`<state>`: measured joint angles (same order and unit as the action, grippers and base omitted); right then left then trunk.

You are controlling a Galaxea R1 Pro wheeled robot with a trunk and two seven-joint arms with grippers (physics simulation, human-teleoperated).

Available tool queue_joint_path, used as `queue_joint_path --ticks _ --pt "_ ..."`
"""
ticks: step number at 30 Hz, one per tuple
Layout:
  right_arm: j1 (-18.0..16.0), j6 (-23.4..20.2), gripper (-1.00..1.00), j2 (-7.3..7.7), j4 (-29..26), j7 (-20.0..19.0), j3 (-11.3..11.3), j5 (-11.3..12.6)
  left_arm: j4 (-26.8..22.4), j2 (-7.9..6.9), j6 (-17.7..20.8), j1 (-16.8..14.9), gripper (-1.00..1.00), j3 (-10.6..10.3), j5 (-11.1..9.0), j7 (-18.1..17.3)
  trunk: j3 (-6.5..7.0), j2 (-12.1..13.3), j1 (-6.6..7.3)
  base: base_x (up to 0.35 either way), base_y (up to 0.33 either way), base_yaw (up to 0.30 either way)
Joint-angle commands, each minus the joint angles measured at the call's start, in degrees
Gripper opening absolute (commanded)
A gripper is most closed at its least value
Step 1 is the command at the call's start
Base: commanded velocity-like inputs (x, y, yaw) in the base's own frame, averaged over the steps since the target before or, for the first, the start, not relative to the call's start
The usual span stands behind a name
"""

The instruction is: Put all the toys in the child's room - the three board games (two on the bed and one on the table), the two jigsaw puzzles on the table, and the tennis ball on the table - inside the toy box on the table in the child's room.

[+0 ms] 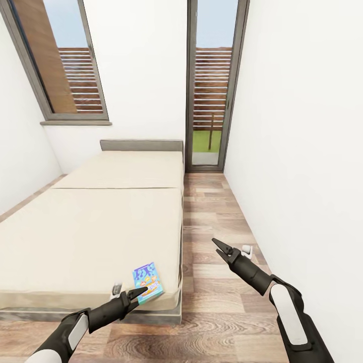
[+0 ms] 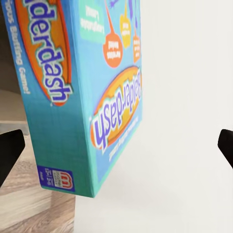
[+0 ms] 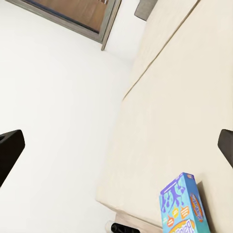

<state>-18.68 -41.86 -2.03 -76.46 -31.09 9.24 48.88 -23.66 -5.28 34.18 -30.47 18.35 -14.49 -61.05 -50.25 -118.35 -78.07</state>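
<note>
Just ahead of my left tool (image 1: 139, 292), released, lies the blue board game (image 1: 147, 282) on the bed (image 1: 91, 227); my right tool (image 1: 218, 245) hangs released above the floor (image 1: 217, 312).

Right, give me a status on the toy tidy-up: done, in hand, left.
Done: nothing these views can confirm; the toy box isn't in sight. In hand: the left claw is open at the blue board game, which lies on the bed near its foot corner, not yet gripped. The right claw hangs open over the floor. Left: grasp this box and carry it to the toy box.
</note>
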Motion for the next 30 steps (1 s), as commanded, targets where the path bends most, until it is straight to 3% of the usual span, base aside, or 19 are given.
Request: queue_joint_path --ticks 1,30 --pt "0.0 -0.4 1.0 -0.06 0.0 -0.1 0.2 0.1 0.0 0.0 0.5 0.0 1.0 0.1 -0.2 -0.1 -0.05 0.0 0.01 0.0 0.0 0.0" --pt "0.0 -0.4 1.0 -0.16 0.3 0.5 0.1 0.1 0.0 0.0 0.5 0.0 1.0 0.2 -0.2 -0.1 -0.05 0.0 0.01 0.013 0.0 0.0"
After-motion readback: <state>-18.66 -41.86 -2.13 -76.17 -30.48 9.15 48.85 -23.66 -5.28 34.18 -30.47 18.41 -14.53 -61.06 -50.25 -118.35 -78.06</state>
